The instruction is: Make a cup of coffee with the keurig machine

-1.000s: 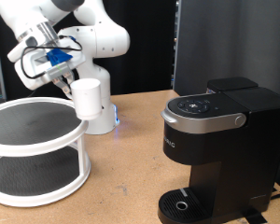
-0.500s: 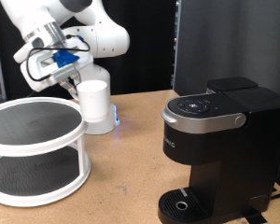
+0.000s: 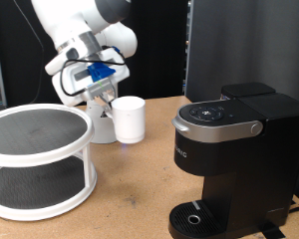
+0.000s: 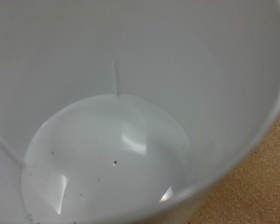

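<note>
The keurig machine (image 3: 232, 159) is sitting at about 4 o'clock in the exterior view, lid down, with its drip base (image 3: 196, 218) still bare, so nothing's parked under the spout yet. Over at 8 o'clock the white two-tier rack (image 3: 38, 159) is just standing there with both shelves showing no cup. The arm is swinging across from the rack side toward the middle, and that's the big change: half a second back the cup (image 3: 129, 118) was hanging right over the rack's edge, now it's floating just left of the view's center, clear of the rack and roughly halfway over to the machine, above the counter (image 3: 140, 189). The pincer (image 3: 102, 97) is clenched on the cup's handle and carrying it upright; the wrist view is filling up with the cup's white inside (image 4: 117, 168), looking dry and empty. So the cup is mid-haul, heading the machine's way.
</note>
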Motion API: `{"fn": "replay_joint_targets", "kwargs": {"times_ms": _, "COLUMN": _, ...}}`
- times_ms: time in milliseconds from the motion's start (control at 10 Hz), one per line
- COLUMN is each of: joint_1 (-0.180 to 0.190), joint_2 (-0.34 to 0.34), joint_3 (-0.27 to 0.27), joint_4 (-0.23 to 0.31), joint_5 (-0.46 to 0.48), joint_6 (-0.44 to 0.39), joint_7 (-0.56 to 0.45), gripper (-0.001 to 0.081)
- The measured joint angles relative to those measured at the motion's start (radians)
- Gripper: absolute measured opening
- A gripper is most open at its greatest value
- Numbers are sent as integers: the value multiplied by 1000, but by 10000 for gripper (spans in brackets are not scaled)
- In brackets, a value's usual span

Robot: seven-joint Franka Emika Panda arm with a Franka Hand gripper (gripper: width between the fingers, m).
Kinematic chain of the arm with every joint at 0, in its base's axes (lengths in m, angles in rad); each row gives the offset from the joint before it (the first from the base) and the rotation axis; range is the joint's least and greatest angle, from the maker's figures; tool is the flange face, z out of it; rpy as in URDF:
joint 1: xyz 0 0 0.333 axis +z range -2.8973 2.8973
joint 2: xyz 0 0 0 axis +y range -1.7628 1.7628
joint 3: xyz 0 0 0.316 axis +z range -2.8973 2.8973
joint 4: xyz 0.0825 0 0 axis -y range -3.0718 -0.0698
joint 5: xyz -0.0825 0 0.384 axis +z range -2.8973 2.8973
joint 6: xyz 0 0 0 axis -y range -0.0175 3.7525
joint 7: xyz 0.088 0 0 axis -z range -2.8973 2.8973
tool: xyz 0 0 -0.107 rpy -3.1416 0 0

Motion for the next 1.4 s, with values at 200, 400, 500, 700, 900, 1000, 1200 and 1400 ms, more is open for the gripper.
{"fn": "replay_joint_targets", "kwargs": {"times_ms": 200, "joint_1": 32, "joint_2": 30, "joint_3": 14, "joint_4": 7, "joint_5": 13, "joint_6": 13, "joint_7": 16, "gripper": 74}}
{"fn": "replay_joint_targets", "kwargs": {"times_ms": 400, "joint_1": 31, "joint_2": 33, "joint_3": 13, "joint_4": 12, "joint_5": 13, "joint_6": 12, "joint_7": 16, "gripper": 74}}
{"fn": "replay_joint_targets", "kwargs": {"times_ms": 500, "joint_1": 31, "joint_2": 46, "joint_3": 16, "joint_4": 11, "joint_5": 13, "joint_6": 15, "joint_7": 17, "gripper": 74}}
{"fn": "replay_joint_targets", "kwargs": {"times_ms": 700, "joint_1": 40, "joint_2": 108, "joint_3": 33, "joint_4": -1, "joint_5": 14, "joint_6": 86, "joint_7": 18, "gripper": 74}}
{"fn": "replay_joint_targets", "kwargs": {"times_ms": 900, "joint_1": 99, "joint_2": 191, "joint_3": 27, "joint_4": -9, "joint_5": 68, "joint_6": 193, "joint_7": 7, "gripper": 74}}
{"fn": "replay_joint_targets", "kwargs": {"times_ms": 1000, "joint_1": 150, "joint_2": 233, "joint_3": 10, "joint_4": -10, "joint_5": 123, "joint_6": 248, "joint_7": -21, "gripper": 74}}
{"fn": "replay_joint_targets", "kwargs": {"times_ms": 1200, "joint_1": 286, "joint_2": 308, "joint_3": -59, "joint_4": -8, "joint_5": 271, "joint_6": 338, "joint_7": -128, "gripper": 74}}
{"fn": "replay_joint_targets", "kwargs": {"times_ms": 1400, "joint_1": 425, "joint_2": 356, "joint_3": -148, "joint_4": -3, "joint_5": 437, "joint_6": 386, "joint_7": -267, "gripper": 74}}
